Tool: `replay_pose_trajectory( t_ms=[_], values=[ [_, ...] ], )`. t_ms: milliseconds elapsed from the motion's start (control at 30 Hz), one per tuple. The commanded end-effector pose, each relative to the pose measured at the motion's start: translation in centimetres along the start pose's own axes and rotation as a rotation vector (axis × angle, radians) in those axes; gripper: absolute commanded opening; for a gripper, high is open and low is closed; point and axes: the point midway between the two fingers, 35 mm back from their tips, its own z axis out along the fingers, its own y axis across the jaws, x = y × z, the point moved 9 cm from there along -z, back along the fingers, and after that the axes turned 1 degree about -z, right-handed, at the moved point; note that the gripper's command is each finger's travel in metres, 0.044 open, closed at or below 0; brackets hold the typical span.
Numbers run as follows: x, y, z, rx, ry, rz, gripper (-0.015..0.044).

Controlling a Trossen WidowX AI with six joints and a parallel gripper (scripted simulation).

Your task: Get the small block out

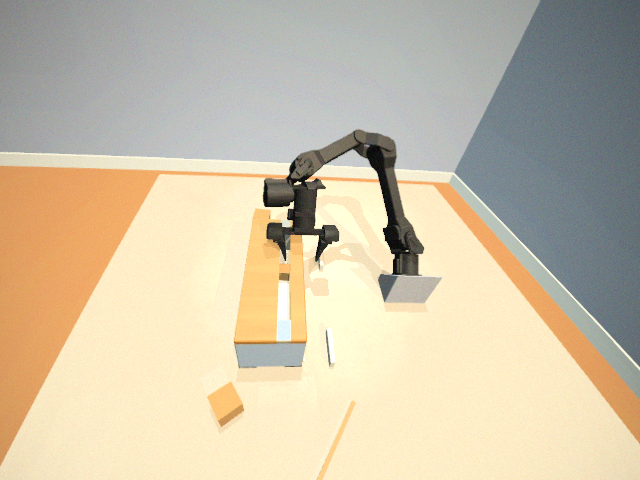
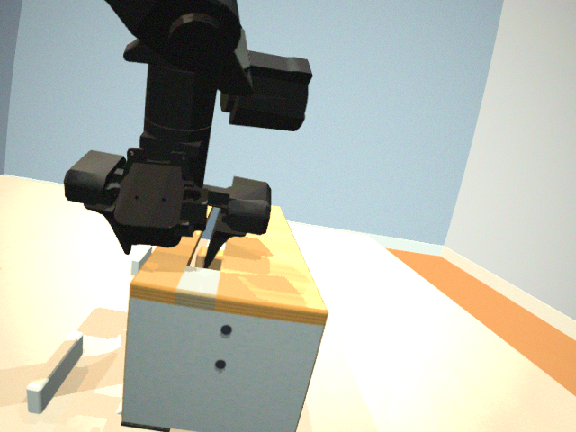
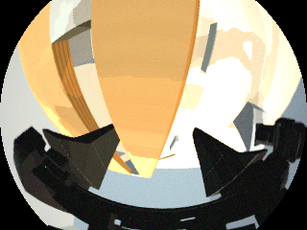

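The box (image 1: pixel 261 294) (image 2: pixel 223 372) (image 3: pixel 144 48) has an orange wood top with a long slot (image 1: pixel 283 302) along it. The small orange block (image 1: pixel 284 269) (image 2: pixel 202 256) shows through the slot, inside the box. My gripper (image 1: pixel 300 260) (image 2: pixel 167 259) (image 3: pixel 159 127) is open and empty, pointing down. One fingertip is at the slot, close to the block; whether it touches the block I cannot tell. The other finger is outside the box, on the arm base's side. In the wrist view the block is not clearly visible.
A larger orange block (image 1: pixel 225 403) lies on the table off the box's near end in the top view. A grey-white bar (image 1: pixel 330 347) and another pale bar (image 2: pixel 56 372) lie beside the box. A thin orange stick (image 1: pixel 338 436) lies farther out. The arm's base plate (image 1: pixel 410 289) stands right.
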Motion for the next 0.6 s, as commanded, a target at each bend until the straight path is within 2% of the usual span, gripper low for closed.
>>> replay_pose_trajectory(
  t_ms=[0, 333, 567],
  values=[
    [-0.4, -0.2, 0.5, -0.004, -0.003, -0.001, 0.0400],
    [-0.3, -0.3, 1.0, 0.002, -0.001, -0.005, 0.0400],
    [1.7, -0.3, 1.8, 0.002, -0.001, -0.006, 0.0400]
  ],
)
